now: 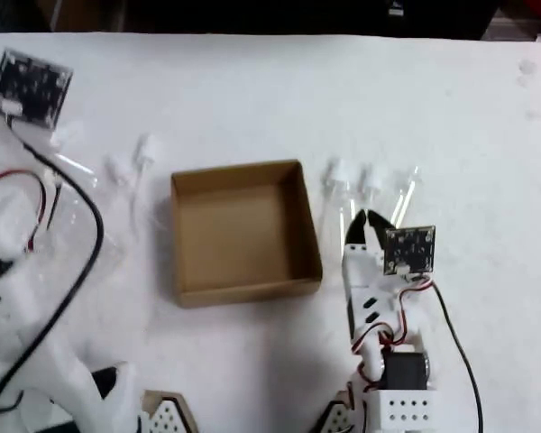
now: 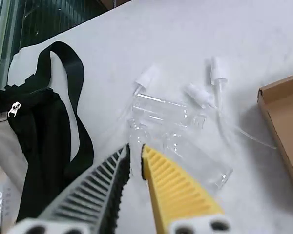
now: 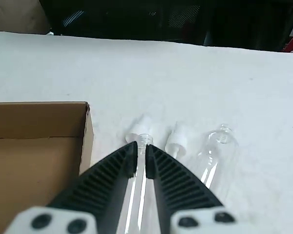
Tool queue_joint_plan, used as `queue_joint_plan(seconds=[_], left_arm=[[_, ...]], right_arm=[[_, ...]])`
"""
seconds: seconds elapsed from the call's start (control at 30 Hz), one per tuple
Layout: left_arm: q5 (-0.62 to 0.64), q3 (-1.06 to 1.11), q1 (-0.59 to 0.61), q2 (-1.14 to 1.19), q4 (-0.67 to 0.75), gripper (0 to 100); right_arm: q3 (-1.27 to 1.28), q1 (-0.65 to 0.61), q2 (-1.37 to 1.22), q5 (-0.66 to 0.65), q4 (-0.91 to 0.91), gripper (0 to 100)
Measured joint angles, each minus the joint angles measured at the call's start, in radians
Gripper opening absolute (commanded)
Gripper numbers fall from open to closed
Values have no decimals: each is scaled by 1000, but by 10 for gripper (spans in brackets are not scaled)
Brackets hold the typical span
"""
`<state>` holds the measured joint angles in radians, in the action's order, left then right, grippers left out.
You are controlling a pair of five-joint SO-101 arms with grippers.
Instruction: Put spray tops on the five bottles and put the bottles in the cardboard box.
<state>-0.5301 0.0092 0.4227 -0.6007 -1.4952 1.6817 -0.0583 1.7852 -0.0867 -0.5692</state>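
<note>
Our right pincer (image 3: 141, 148) is almost closed above a clear bottle (image 3: 145, 139), with nothing in it. The bottle lies on the white surface (image 3: 136, 68), just beside the cardboard box (image 3: 39, 119). The box is open and has no bottle in it.

We think the step now is to get this bottle ready for a spray top (image 3: 177, 139), which lies just beside it. To do it well, we should hold the thin, slippery bottle gently. We should also keep its neck free so the top can go on.

Our left pincer (image 2: 136, 152) is almost closed, with nothing in it. It is near more bottles (image 2: 161, 109) on the other side of the box.

We see no labels on the bottles. There is some print by the black bag (image 2: 44, 126), but it is cut off.
</note>
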Motion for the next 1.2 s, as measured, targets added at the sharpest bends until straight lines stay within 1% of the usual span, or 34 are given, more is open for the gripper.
queue_joint_plan(seconds=[0.07,0.2,0.3,0.4,0.6,0.87,1.03,1.1,1.2], left_arm=[[15,-61,-2,48,-2,55],[25,-178,0,169,-54,55],[31,-241,0,269,-94,55],[41,-285,0,370,-103,55],[169,-339,0,509,-103,55],[359,-344,0,687,-103,55],[394,-344,0,793,-77,55],[408,-344,28,829,-48,55],[454,-344,100,881,-12,55]], right_arm=[[0,0,0,0,0,19],[0,0,0,0,0,19],[0,0,0,0,0,19],[0,0,0,0,0,19],[0,0,0,0,0,19],[0,0,0,0,0,19],[0,0,0,0,0,19],[0,0,0,0,0,19],[0,0,0,0,0,19]])
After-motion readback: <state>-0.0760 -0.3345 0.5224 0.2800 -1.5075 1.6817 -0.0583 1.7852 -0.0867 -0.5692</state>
